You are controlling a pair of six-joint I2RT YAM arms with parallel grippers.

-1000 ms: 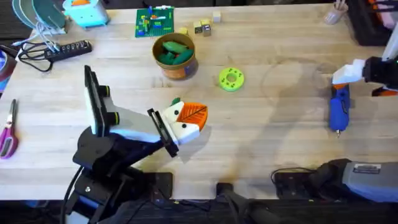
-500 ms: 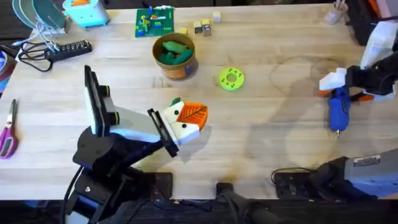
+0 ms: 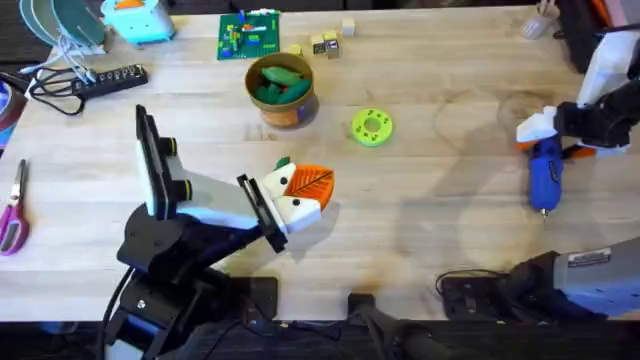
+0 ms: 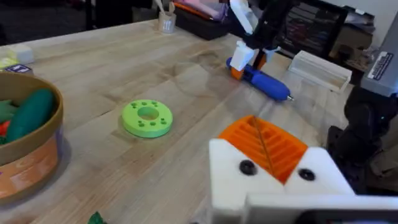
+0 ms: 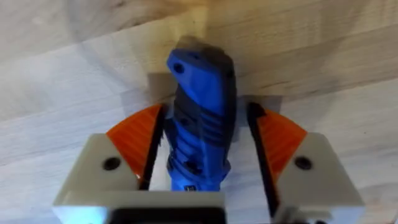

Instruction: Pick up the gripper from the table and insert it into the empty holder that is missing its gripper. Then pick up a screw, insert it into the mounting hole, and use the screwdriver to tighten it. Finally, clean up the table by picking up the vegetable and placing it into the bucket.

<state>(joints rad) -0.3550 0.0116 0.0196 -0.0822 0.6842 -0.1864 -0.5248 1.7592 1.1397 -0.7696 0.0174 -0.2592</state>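
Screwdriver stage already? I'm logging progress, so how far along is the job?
Looks done: the gripper sits on the holder at the left arm's tip. In hand: the right gripper straddles the screwdriver, which lies on the table; the fingers are not closed on it. Left: the tightening; whether a screw is in, I cannot tell. The vegetable still lies outside the bucket.

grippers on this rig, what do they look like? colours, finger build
Left gripper and right gripper: white angular finger bases with orange ribbed wedge pads, each base fixed by a dark screw. Arm links are black, with white and grey housings near the bases.
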